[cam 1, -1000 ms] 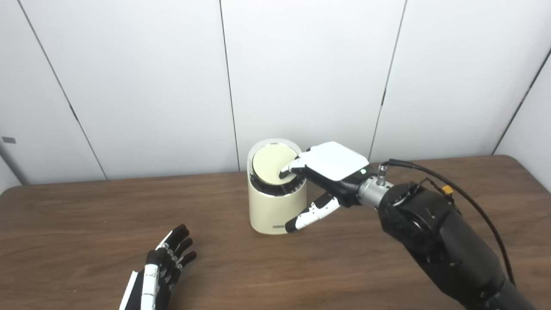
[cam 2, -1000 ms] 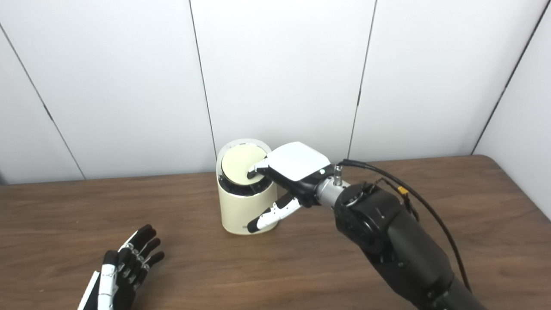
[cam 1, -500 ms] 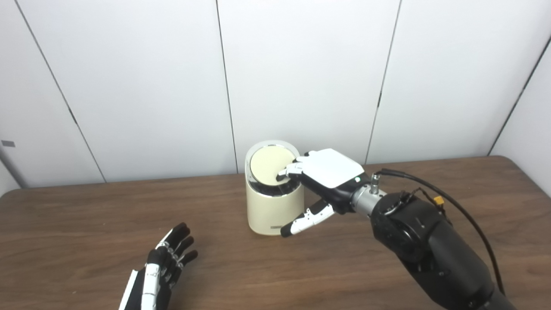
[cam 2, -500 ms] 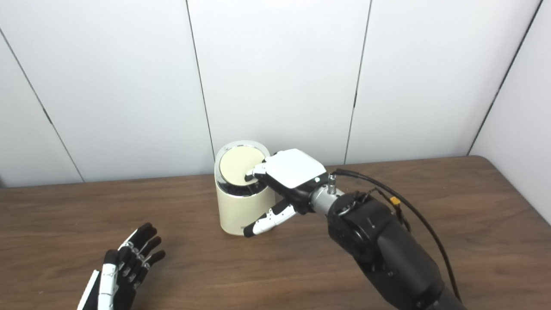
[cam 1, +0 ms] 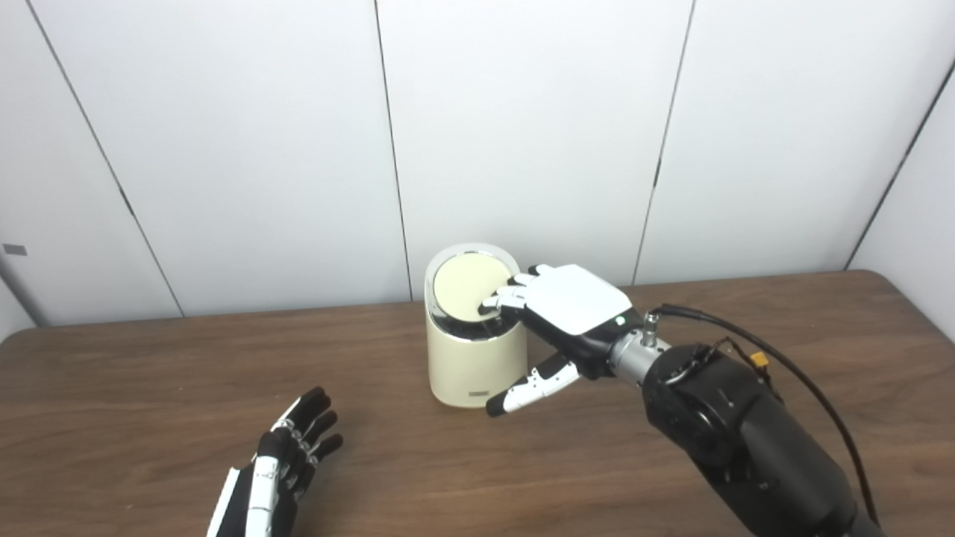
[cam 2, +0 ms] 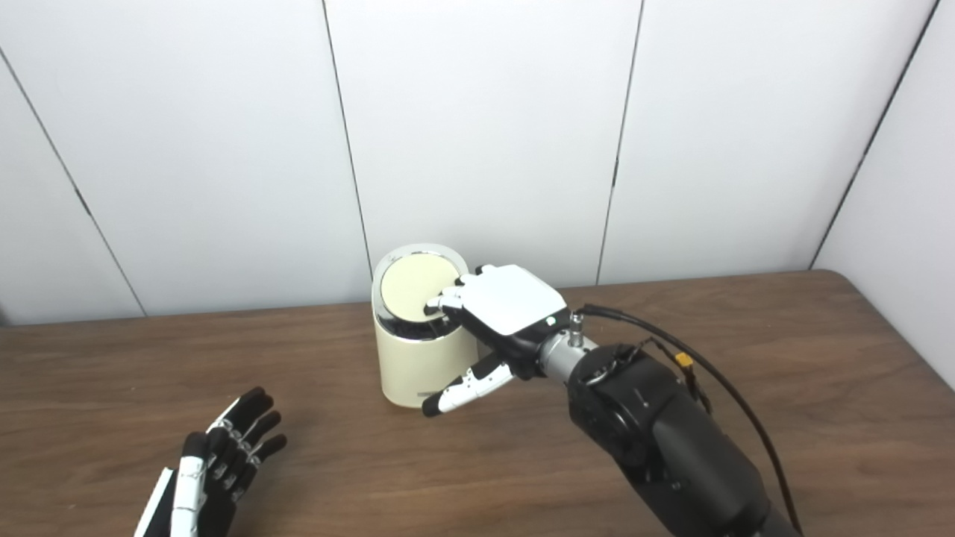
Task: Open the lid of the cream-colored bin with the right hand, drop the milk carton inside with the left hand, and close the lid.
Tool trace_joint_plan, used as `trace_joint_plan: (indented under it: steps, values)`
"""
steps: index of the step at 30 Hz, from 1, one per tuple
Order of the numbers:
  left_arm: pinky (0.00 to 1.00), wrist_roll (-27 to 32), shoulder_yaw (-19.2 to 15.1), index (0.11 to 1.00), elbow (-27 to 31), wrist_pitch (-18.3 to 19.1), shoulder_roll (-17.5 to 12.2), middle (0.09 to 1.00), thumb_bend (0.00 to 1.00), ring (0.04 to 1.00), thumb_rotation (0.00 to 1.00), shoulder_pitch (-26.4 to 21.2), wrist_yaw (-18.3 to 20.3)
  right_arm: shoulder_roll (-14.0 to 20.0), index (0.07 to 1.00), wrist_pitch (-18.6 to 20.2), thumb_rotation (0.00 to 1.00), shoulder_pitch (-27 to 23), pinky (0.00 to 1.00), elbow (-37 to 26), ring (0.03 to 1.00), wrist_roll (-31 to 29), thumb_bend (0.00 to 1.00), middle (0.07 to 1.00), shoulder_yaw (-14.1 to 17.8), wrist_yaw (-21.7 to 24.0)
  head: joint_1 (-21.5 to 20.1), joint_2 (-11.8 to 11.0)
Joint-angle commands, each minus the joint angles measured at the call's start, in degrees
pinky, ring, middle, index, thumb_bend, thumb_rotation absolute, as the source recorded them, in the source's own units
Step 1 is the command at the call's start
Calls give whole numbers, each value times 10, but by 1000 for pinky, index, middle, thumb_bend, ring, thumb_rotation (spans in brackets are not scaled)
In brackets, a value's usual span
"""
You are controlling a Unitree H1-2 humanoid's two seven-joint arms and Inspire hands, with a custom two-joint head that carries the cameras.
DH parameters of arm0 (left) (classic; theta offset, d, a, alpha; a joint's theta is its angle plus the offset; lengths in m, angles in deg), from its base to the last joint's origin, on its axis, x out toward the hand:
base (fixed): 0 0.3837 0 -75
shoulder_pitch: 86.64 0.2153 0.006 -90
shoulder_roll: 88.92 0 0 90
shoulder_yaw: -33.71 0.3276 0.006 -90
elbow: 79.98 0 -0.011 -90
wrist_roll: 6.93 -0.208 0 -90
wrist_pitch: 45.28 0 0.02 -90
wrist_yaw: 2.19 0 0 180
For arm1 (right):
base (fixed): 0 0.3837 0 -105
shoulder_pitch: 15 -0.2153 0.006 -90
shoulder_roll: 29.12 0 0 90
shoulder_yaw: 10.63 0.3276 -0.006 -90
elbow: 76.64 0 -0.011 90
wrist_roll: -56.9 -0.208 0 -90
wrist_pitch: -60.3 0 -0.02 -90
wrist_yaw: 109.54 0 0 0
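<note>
I see the cream bin (cam 1: 473, 350) upright; my right hand (cam 1: 571, 309) rests fingertips on its lid (cam 1: 464, 285), holding nothing; my left hand (cam 1: 280, 466) lies spread and empty on the table (cam 1: 149, 388).

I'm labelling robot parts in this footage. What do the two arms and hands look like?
The right hand has a glossy white back plate, white-and-black fingers and a small green light, on a silver wrist and bulky black arm with a black cable and yellow connector. The left hand shows black fingers with white trim.

Dark wood table (cam 1: 671, 477); cream bin (cam 1: 472, 358) stands on it, just left of right hand (cam 1: 567, 313), w/ left hand (cam 1: 280, 462) lying near front edge, well apart.
</note>
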Motion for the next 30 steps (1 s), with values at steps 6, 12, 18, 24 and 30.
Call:
trace_joint_plan:
  steps: [6,12,18,24,30]
  values:
    - [865,-4,0,923,26,-7,0,918,693,908,931,-8,-3,-1,815,-14,767,46,935,43,922,12,823,846,-61,70,1,2]
    - [861,-1,-1,921,24,-7,-1,920,701,911,921,-8,0,-5,827,-15,811,46,968,30,937,7,807,851,-53,58,-1,2]
    - [879,1,2,932,19,-2,-7,934,708,925,928,-9,7,-14,823,-20,776,23,978,-6,912,-13,785,841,-32,38,-1,1]
    - [881,-1,3,937,15,-5,-7,935,704,925,925,-9,6,-48,778,-36,754,-3,882,-54,859,-48,805,805,19,-45,-1,0]
    - [863,0,4,930,19,2,-8,928,725,912,919,-6,6,-94,619,-134,753,-17,649,-45,687,-29,704,632,70,-273,1,-1]
